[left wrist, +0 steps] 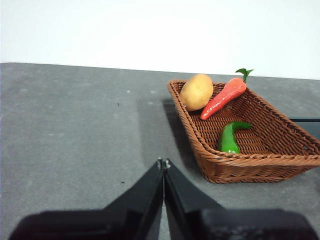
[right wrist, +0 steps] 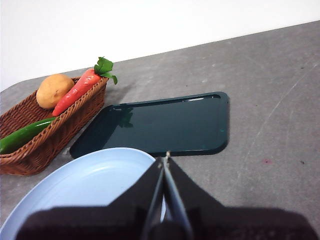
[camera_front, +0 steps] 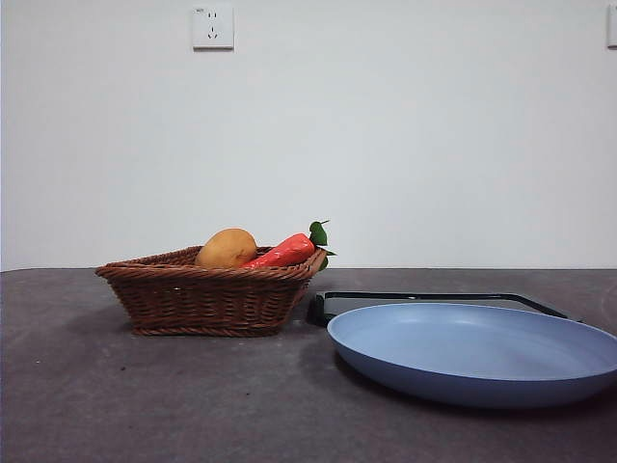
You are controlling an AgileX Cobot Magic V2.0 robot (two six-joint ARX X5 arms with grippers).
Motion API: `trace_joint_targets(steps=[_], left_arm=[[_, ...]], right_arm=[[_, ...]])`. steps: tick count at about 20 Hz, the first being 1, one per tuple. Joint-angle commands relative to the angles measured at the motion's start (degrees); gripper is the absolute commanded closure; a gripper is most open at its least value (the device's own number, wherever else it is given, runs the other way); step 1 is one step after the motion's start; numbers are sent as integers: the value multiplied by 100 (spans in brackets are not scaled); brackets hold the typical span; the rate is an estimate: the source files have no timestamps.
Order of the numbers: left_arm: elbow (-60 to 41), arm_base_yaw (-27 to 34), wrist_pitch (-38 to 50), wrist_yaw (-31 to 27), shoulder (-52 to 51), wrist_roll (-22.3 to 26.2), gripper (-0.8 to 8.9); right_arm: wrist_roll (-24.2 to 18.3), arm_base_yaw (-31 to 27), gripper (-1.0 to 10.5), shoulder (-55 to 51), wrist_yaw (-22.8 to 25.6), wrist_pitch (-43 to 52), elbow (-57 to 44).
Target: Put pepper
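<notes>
A: Where is the pepper (left wrist: 229,138)?

B: In the wicker basket (left wrist: 280,161). It lies on the basket floor, dark green and glossy, curved, its stem end lifted toward the middle. In the right wrist view it shows as a long green shape along the basket's inner wall (right wrist: 25,134). From the front it is hidden behind the basket's rim (camera_front: 207,273).

A: What else is in there?

B: A potato (left wrist: 196,91) at the far corner, and a red-orange carrot (left wrist: 223,97) with green leaves just beside it — the carrot's leafy end sticks out over the rim. The pepper is apart from both, nearer the other end of the basket.

A: And the left tool?

B: The left tool (left wrist: 163,162) is clenched, its two black tips pressed together with nothing between them. It hangs above the bare grey bench (left wrist: 75,130), beside the basket and not touching it.

A: The right tool?

B: The right tool (right wrist: 165,159) is likewise clenched on nothing. It hovers over the edge of a pale blue plate (right wrist: 85,185). Beyond the plate lies a dark tray (right wrist: 165,125), flat on the bench, one corner near the basket.

A: Do the arms show from the front?

B: No — only the basket, plate (camera_front: 472,352) and tray (camera_front: 424,301) appear there, with a wall socket (camera_front: 213,27) above.
</notes>
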Motion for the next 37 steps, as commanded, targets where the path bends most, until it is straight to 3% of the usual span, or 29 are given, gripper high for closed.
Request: trace_joint_targets(steps=[1,5,11,20,23,28,37], left_arm=[[-13,20,33,20,-17,-66,805],[-13,20,190,308,-17,-385,806],[111,20,457,337,-11,-1486,807],[916,22,-293,599,92,-1576,807],[1335,20,-667,632,387,-1526,807],[2050,20,-1091,1222,1198,-1191,807],[3469,17,-2599,2337,2916,77,807]], right_arm=[[151,9,936,-13,-4,66,-37],[435,9,940,-13,-20,118,-26],[1064,9,941,59,-11,505,269],[990,9,941,1185,-28,293,1578],[765,22,941,1794,-101,-216,2221],[87,22,941,2765,-645,-1314,3314],[-1281,136,941,4138,-780,-3838,5031]])
